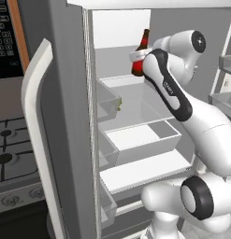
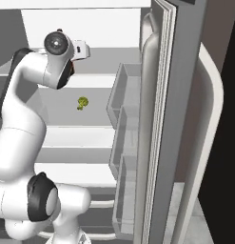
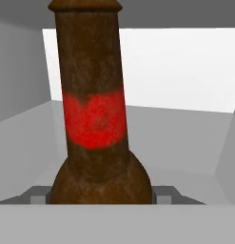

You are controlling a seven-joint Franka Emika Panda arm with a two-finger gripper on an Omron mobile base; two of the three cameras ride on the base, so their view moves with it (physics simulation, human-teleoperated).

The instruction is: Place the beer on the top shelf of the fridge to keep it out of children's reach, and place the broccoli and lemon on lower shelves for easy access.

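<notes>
Beer [image 3: 95, 119] stands upright between the fingers [image 3: 164, 194], which are closed on its upper body, its long axis vertical and its base at the level of the top shelf [image 1: 131, 80] inside the fridge [image 1: 70, 116]. Whether it rests on the panel I cannot tell. It is dark brown glass with a red label; the broccoli [image 2: 82, 103] lies on a lower shelf.

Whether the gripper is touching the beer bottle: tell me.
Touching. In the hand view, the beer sits between the gripper's fingertips, pressed against its sides.
</notes>
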